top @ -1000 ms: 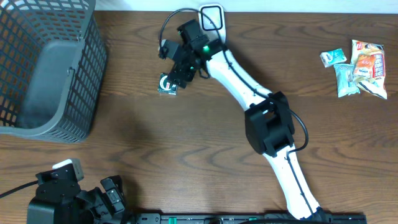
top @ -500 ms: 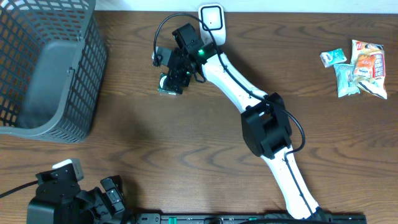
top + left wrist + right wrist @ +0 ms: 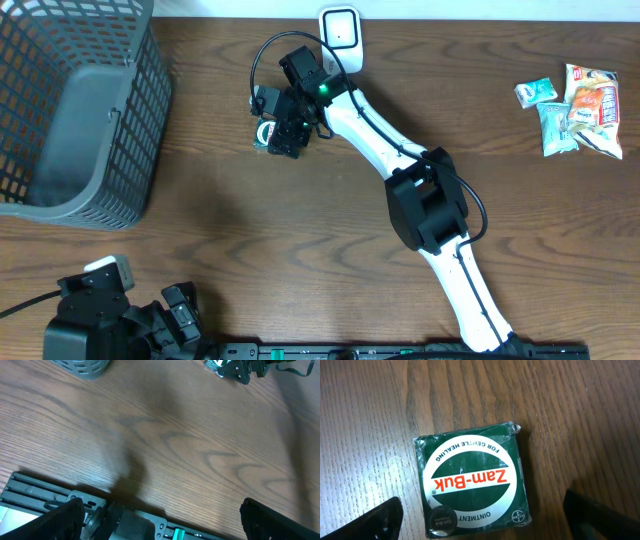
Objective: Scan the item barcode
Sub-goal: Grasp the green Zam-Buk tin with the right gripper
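The item is a dark green Zam-Buk ointment box (image 3: 472,480) lying flat on the wooden table, label up, with no barcode showing on that face. In the overhead view the box (image 3: 264,134) sits left of centre at the back, partly covered by my right gripper (image 3: 284,132). The right gripper (image 3: 485,527) hangs just above the box, jaws open and straddling its near edge, touching nothing. My left gripper (image 3: 178,312) rests at the table's front left, open and empty (image 3: 165,527). A white scanner (image 3: 340,27) stands at the back edge.
A grey plastic basket (image 3: 100,150) stands at the far left. Several snack packets (image 3: 575,110) lie at the far right. The right arm (image 3: 430,200) stretches diagonally across the middle of the table. A black rail (image 3: 125,520) runs along the front edge.
The right gripper has shifted slightly toward the front and settled over the box. The box and the left arm have not moved.
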Tool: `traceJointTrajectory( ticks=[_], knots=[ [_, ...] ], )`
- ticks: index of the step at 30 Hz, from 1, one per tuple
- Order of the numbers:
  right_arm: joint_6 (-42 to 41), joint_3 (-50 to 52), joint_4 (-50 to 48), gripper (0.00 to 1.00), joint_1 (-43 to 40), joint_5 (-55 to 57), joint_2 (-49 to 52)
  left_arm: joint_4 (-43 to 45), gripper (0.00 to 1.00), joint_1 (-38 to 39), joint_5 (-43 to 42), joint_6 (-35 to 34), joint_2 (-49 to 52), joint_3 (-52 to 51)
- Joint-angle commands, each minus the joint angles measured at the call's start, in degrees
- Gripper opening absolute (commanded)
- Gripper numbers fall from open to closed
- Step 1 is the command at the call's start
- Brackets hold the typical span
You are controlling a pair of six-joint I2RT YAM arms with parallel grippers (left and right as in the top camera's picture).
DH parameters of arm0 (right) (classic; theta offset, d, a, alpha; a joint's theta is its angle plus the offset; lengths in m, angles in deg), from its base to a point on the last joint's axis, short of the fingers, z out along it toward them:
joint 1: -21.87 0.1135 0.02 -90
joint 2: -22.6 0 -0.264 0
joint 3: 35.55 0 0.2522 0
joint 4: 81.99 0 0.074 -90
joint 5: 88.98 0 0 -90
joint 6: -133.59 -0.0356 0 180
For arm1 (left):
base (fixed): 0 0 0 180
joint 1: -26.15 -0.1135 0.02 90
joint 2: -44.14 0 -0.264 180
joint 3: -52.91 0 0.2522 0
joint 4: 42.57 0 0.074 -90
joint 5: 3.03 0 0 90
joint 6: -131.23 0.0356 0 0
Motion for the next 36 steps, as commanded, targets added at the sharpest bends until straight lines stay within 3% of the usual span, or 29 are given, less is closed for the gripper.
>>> traceJointTrajectory(
  ticks=[1, 16, 20, 22, 24, 31, 36],
  knots=[
    [1.1, 0.3, -0.4, 0.96, 0.3, -0.1, 1.4, 0.0, 0.98, -0.2, 0.5, -0.5, 0.0, 0.2],
    [1.0, 0.7, -1.0, 0.96, 1.5, 2.1, 3.6, 0.0, 0.98, -0.2, 0.5, -0.5, 0.0, 0.2],
    [0.9, 0.7, -1.4, 0.9, 1.7, 2.7, 3.6, 0.0, 0.98, -0.2, 0.5, -0.5, 0.0, 0.2],
    [-0.4, 0.6, -1.4, 0.81, 1.7, 2.7, 3.6, 0.0, 0.98, -0.2, 0.5, -0.5, 0.0, 0.2],
    [-2.8, 0.5, -1.4, 0.72, 1.7, 2.7, 3.6, 0.0, 0.98, -0.2, 0.5, -0.5, 0.0, 0.2],
    [-16.0, -1.5, 2.5, 0.55, 2.3, 3.0, 3.4, 0.0, 0.97, -0.2, 0.5, -0.5, 0.0, 0.2],
    [-30.2, -3.9, 12.0, 0.57, 3.5, 5.5, 1.3, 0.0, 0.98, -0.2, 0.5, -0.5, 0.0, 0.2]
  ],
)
